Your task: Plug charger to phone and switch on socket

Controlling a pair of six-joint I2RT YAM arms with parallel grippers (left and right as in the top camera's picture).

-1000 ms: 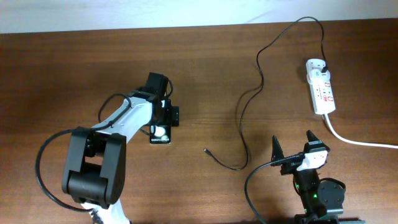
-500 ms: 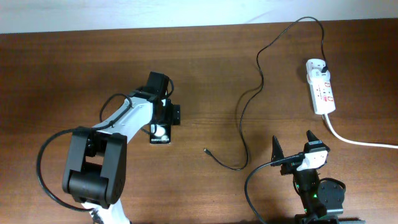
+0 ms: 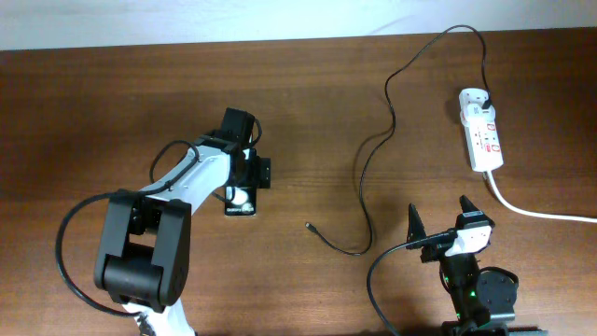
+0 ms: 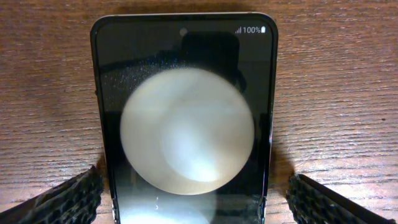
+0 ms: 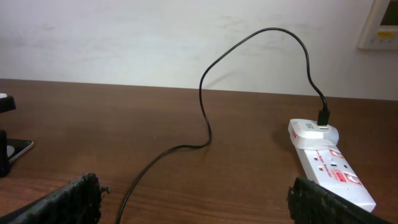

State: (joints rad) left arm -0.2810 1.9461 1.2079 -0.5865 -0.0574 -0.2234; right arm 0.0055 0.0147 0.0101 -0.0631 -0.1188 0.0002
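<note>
Black phone (image 3: 241, 200) lies half hidden under the wide-open, empty left gripper (image 4: 194, 180); right gripper (image 3: 438, 207) also gapes empty.

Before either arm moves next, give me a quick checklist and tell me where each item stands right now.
1. left gripper open, fingers either side of the phone: ok.
2. Phone flat, screen up: ok.
3. right gripper open and empty: ok.
4. charger tip lying free on the table: ok.
5. charger plug seated in the socket: ok.
6. Socket switched on: cannot tell.
</note>
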